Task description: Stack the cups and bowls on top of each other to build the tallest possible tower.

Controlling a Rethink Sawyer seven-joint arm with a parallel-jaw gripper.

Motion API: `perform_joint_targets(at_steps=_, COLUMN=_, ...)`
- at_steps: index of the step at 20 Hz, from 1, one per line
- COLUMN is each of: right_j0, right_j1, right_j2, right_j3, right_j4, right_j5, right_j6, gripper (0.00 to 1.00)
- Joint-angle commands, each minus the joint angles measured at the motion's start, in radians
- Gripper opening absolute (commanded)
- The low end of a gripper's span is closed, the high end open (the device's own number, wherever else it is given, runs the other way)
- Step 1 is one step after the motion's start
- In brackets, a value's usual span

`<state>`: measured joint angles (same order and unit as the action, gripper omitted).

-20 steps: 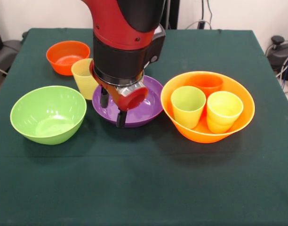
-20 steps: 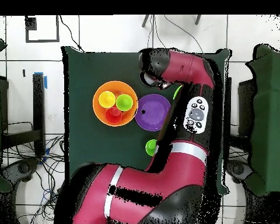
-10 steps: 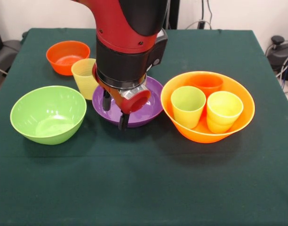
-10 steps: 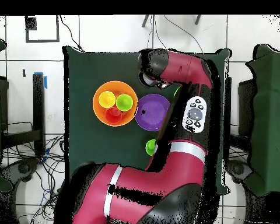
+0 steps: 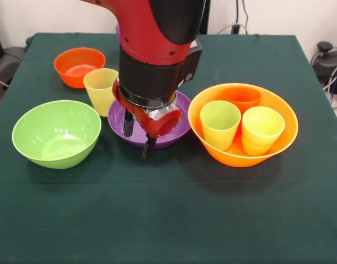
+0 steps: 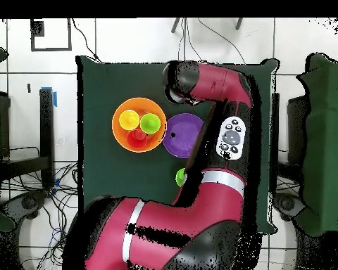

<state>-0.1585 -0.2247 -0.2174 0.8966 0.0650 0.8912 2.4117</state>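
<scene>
The arm had slid toward the big orange bowl (image 5: 243, 124), so the gripper (image 5: 139, 135) hung in front of the purple bowl's (image 5: 177, 127) near rim, jaws spread and empty; probably lining up a grab. Nothing stacked beyond three cups in the orange one. All glossy, smooth plastic. The pale yellow cup (image 5: 100, 90) sat behind the purple bowl.

No text, label, brand, number or sign can be read anywhere in either view, neither on the coloured plastic bowls and cups nor on the red and black arm.
</scene>
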Motion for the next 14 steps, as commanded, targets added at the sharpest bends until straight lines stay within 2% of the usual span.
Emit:
perform_joint_targets(at_steps=1, right_j0=0.032, right_j1=0.007, right_j2=0.124, right_j3=0.095, right_j4=0.004, right_j5=-0.032, right_j6=0.0, gripper=1.0)
perform_joint_targets(at_steps=7, right_j0=0.03, right_j1=0.009, right_j2=0.13, right_j3=0.107, right_j4=0.026, right_j5=0.004, right_j6=0.011, gripper=1.0)
perform_joint_targets(at_steps=14, right_j0=0.03, right_j1=0.0, right_j2=0.124, right_j3=0.136, right_j4=0.037, right_j5=-0.003, right_j6=0.004, gripper=1.0)
